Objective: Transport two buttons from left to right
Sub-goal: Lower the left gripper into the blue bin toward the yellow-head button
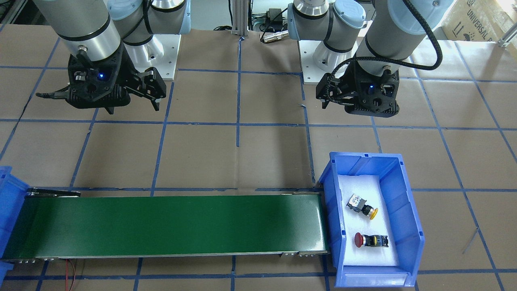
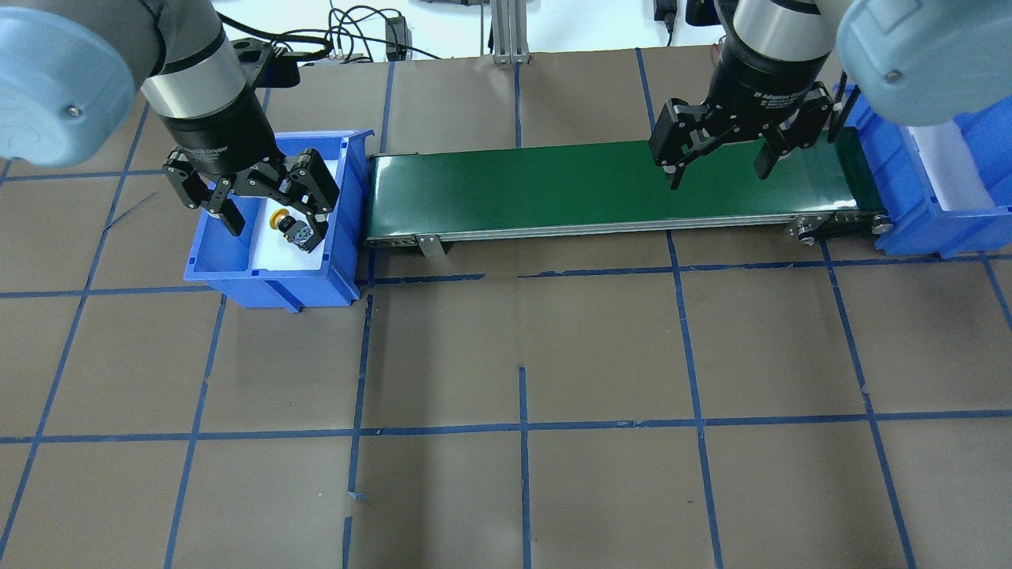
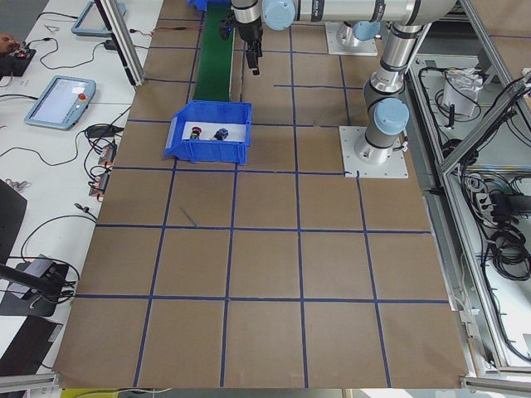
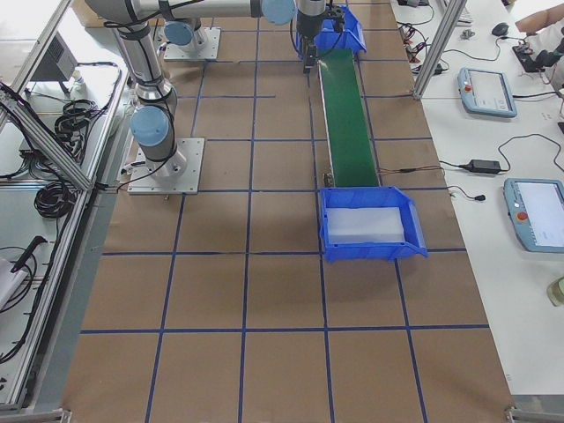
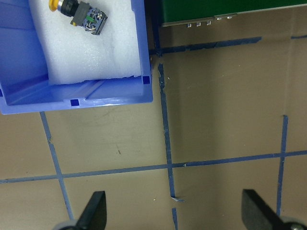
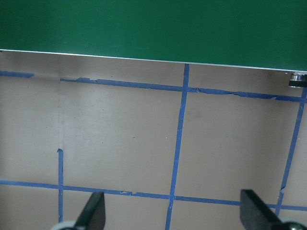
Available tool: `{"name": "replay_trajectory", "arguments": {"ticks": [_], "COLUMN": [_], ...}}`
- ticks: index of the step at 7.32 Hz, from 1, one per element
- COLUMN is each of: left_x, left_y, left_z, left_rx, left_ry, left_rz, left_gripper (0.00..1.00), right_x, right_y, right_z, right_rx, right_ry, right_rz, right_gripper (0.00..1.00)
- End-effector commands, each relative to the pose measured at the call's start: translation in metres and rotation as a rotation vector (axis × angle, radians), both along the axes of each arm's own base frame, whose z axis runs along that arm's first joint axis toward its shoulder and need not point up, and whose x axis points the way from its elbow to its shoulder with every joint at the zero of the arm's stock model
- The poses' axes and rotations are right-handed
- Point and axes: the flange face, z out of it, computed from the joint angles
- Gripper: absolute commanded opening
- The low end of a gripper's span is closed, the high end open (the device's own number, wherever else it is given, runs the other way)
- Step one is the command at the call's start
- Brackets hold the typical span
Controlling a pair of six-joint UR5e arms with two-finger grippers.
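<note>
Two buttons lie on white foam in the blue bin [image 1: 408, 210] at my left end of the conveyor: the yellow-capped button [image 1: 362, 207] and the red-capped button [image 1: 369, 240]. In the overhead view only the yellow button [image 2: 291, 229] shows. My left gripper [image 2: 275, 225] is open and empty, and stands on my side of that bin, above its level. In the left wrist view the yellow button [image 5: 79, 12] is at the top left, far from the fingertips [image 5: 93, 213]. My right gripper [image 2: 719, 174] is open and empty beside the belt's right part.
A green conveyor belt [image 2: 553, 186] runs from the left bin to a second blue bin [image 2: 925, 213] at its right end, lined with white foam [image 4: 368, 227]. Brown table paper with blue tape lines [image 6: 180, 143] lies under both grippers.
</note>
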Motion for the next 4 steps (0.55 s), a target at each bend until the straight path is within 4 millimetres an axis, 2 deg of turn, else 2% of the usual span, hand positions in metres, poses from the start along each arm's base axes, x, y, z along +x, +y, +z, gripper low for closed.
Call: {"name": "replay_trajectory", "arguments": {"ticks": [1, 2, 4], "left_x": [0.0, 0.004, 0.009], "left_y": [-0.002, -0.005, -0.038], "left_z": [0.007, 0.007, 0.009], "left_rx": [-0.017, -0.019, -0.093], "left_ry": [0.003, 0.004, -0.002], "left_rz": [-0.005, -0.005, 0.01], "left_gripper": [1.0, 1.0, 1.0], "right_x": [0.0, 0.001, 0.0], "right_y": [0.0, 0.001, 0.0], "right_z": [0.0, 0.0, 0.0], "right_rx": [0.002, 0.0, 0.002], "right_ry": [0.0, 0.0, 0.0], "right_rz": [0.002, 0.004, 0.002], "right_gripper": [1.0, 1.0, 1.0]}}
